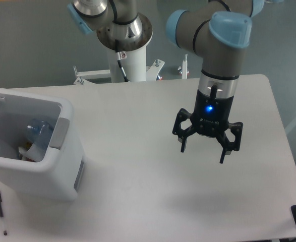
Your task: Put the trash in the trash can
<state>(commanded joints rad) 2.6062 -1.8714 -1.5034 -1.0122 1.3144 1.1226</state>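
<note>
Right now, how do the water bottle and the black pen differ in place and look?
The water bottle lies inside the trash can; the black pen lies outside it, on the table. The bottle is clear bluish and bulky; the pen is thin and dark. The gripper holds neither.
</note>
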